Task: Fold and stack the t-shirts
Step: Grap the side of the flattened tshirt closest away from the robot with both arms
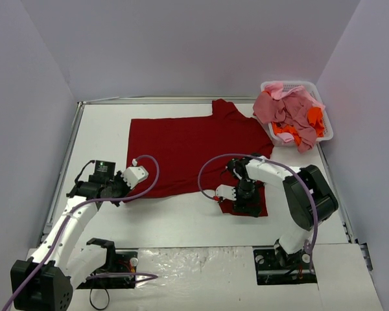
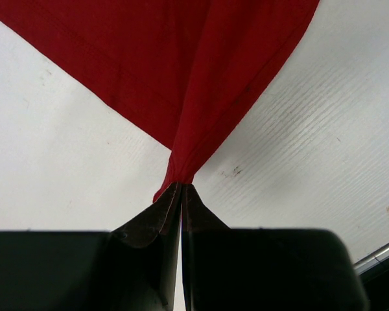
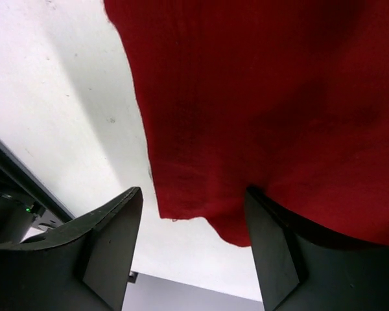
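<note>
A large dark red t-shirt [image 1: 194, 146] lies spread flat on the white table. My left gripper [image 1: 122, 196] is at the shirt's near left corner. In the left wrist view the left gripper [image 2: 181, 186] is shut on a bunched tip of the red cloth [image 2: 181, 78], which fans out from the jaws. My right gripper [image 1: 247, 206] stands open over the shirt's near right corner. In the right wrist view the red corner [image 3: 259, 116] lies between the spread fingers [image 3: 117, 240] of the right gripper [image 3: 193, 217], not pinched. Other t-shirts, pink [image 1: 292, 107] and orange [image 1: 316, 116], are heaped in a basket.
The white plastic basket [image 1: 297, 83] stands at the far right corner of the table, against the right wall. A raised metal rim [image 1: 71, 139] runs along the table's left and back edges. Purple cables loop over both arms.
</note>
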Available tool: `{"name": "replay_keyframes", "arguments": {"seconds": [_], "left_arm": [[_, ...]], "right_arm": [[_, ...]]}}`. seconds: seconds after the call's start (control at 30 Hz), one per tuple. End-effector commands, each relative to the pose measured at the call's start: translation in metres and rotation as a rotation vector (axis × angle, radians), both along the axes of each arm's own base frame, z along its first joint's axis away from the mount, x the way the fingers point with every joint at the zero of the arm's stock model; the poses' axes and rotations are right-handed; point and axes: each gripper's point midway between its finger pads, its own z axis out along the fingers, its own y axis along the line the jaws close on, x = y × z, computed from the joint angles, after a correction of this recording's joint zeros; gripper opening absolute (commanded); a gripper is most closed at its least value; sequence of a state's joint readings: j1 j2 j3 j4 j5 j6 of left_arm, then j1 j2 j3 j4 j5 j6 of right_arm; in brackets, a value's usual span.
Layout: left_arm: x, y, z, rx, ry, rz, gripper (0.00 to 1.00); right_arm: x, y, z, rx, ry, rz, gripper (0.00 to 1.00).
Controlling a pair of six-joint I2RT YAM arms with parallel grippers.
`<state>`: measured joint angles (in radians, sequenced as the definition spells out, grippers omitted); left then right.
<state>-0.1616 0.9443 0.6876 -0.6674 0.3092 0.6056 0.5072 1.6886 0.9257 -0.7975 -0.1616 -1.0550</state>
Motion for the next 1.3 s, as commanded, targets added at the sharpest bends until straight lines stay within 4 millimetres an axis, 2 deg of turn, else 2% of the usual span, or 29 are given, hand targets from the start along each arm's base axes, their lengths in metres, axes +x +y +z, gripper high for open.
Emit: {"name": "replay_keyframes", "arguments": {"seconds": [0.0, 0.17, 0.43, 0.53, 0.63, 0.67, 0.73, 0.77, 0.8, 0.87, 0.93, 0.97, 1.0, 1.03, 1.07, 1.17, 1.23, 1.27], "left_arm": [[0.002, 0.002, 0.003, -0.002, -0.016, 0.016, 0.02], [0.003, 0.003, 0.0, 0.004, -0.015, 0.019, 0.02], [0.003, 0.004, 0.001, 0.006, -0.023, 0.021, 0.03], [0.004, 0.004, 0.001, 0.009, -0.024, 0.022, 0.02], [0.004, 0.004, 0.001, 0.009, -0.024, 0.022, 0.02], [0.003, 0.005, 0.0, 0.011, -0.024, 0.023, 0.02], [0.003, 0.004, 0.001, 0.009, -0.026, 0.02, 0.02], [0.003, 0.004, 0.001, 0.009, -0.027, 0.022, 0.02], [0.003, 0.004, 0.001, 0.008, -0.027, 0.02, 0.02], [0.003, 0.004, 0.001, 0.007, -0.028, 0.017, 0.02], [0.003, 0.003, 0.001, 0.006, -0.027, 0.013, 0.02], [0.003, 0.002, 0.002, 0.001, -0.029, 0.008, 0.03], [0.002, 0.002, 0.002, 0.002, -0.026, -0.001, 0.02], [0.002, 0.0, 0.005, -0.004, -0.032, -0.011, 0.02], [-0.001, -0.002, 0.006, -0.013, -0.022, -0.028, 0.02], [-0.006, -0.008, 0.02, -0.033, -0.035, -0.078, 0.02], [-0.007, -0.008, 0.029, -0.031, -0.064, -0.093, 0.02], [-0.009, -0.007, 0.035, -0.019, -0.072, -0.11, 0.02]], "right_arm": [[0.011, 0.003, -0.026, 0.0, -0.076, 0.027, 0.61], [0.02, 0.009, -0.032, 0.015, -0.151, 0.038, 0.62], [0.034, 0.024, -0.029, 0.057, -0.265, 0.037, 0.61], [0.039, 0.025, -0.031, 0.039, -0.309, 0.041, 0.55], [0.04, 0.025, -0.034, 0.019, -0.317, 0.021, 0.4], [0.04, 0.025, -0.036, 0.012, -0.311, 0.013, 0.26], [0.04, 0.026, -0.035, 0.013, -0.31, 0.002, 0.12], [0.04, 0.026, -0.034, 0.015, -0.312, -0.003, 0.01], [0.036, 0.027, -0.033, 0.022, -0.291, -0.004, 0.0], [0.037, 0.036, -0.024, 0.057, -0.273, -0.01, 0.0], [0.026, 0.043, -0.015, 0.092, -0.205, -0.021, 0.0], [0.032, 0.052, -0.004, 0.119, -0.206, -0.025, 0.0], [0.022, 0.05, 0.003, 0.108, -0.154, -0.026, 0.0], [0.018, 0.057, 0.011, 0.142, -0.116, -0.024, 0.0], [0.022, 0.065, 0.022, 0.167, -0.113, -0.02, 0.0], [0.004, 0.067, 0.047, 0.196, -0.021, 0.0, 0.0], [-0.001, 0.066, 0.056, 0.205, -0.014, 0.001, 0.0], [-0.009, 0.061, 0.061, 0.19, 0.018, -0.003, 0.0]]}}
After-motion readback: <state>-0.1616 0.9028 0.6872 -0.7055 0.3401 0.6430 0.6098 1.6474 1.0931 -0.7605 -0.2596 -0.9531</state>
